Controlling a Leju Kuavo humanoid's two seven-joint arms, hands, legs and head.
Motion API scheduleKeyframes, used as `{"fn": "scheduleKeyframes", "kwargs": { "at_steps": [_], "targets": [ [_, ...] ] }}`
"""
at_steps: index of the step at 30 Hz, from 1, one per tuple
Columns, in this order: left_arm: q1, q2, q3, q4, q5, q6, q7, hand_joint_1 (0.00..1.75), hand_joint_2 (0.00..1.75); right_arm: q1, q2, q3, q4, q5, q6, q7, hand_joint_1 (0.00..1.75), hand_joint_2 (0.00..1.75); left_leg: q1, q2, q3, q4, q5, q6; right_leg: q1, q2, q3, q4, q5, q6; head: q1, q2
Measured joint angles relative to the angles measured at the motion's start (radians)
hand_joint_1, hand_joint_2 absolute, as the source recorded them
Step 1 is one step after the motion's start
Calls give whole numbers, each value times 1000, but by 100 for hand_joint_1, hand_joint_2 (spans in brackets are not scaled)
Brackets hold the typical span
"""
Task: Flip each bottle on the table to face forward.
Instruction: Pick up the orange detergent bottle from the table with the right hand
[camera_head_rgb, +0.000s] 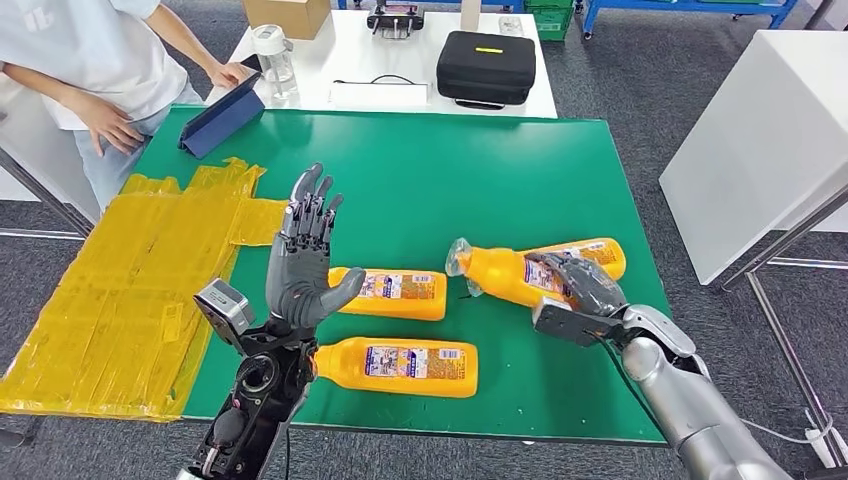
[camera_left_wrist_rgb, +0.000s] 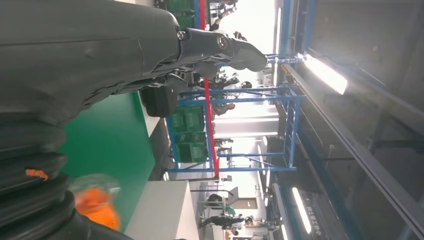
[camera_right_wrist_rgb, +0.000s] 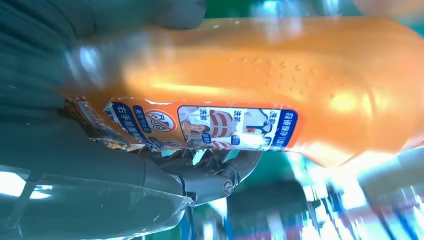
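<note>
Three orange bottles lie on their sides on the green table (camera_head_rgb: 450, 170), and a fourth is in my right hand. My right hand (camera_head_rgb: 580, 283) grips the fourth bottle (camera_head_rgb: 505, 275) around its body, clear cap pointing left. In the right wrist view this bottle (camera_right_wrist_rgb: 240, 65) shows a printed label, with my fingers (camera_right_wrist_rgb: 210, 175) wrapped round it. The middle bottle (camera_head_rgb: 400, 293) lies label up, its neck hidden behind my left hand (camera_head_rgb: 303, 255). That hand is raised above the table, fingers spread upward, holding nothing. The front bottle (camera_head_rgb: 405, 366) lies near the table's front edge, label up. In the left wrist view my left hand (camera_left_wrist_rgb: 100, 50) is bare and a blurred orange bottle (camera_left_wrist_rgb: 97, 207) lies beyond it.
A crumpled yellow plastic sheet (camera_head_rgb: 120, 280) covers the table's left side. A blue tablet case (camera_head_rgb: 222, 120) leans at the far left corner beside a person (camera_head_rgb: 90, 60). Behind is a white table with a black case (camera_head_rgb: 487, 65) and a water bottle (camera_head_rgb: 275, 60). Another white table (camera_head_rgb: 760, 130) stands to the right.
</note>
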Motion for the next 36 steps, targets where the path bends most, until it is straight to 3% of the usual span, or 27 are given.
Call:
{"fn": "scheduleKeyframes", "kwargs": {
  "at_steps": [5,23,29,36],
  "targets": [
    [0,0,0,2,-4,4,0,0,175,52,40,-73,-165,4,-58,20,175,175,0,-1,-4,0,0,0,0,-1,-4,0,-1,0,0,0],
    [14,7,1,5,-13,14,0,0,175,204,139,-184,-471,6,-193,-16,175,175,0,-1,-8,0,0,0,-1,-1,-8,0,-1,0,0,0],
    [4,-9,-3,22,-35,4,0,0,175,217,250,-195,-505,-93,-294,-83,175,175,0,1,-8,0,0,0,-1,0,-9,0,-1,0,0,0],
    [-18,-27,-12,52,-48,-10,0,0,175,183,353,-168,-476,-142,-330,-104,175,175,0,1,-8,0,0,0,-1,0,-9,0,0,0,0,0]
  ]
}}
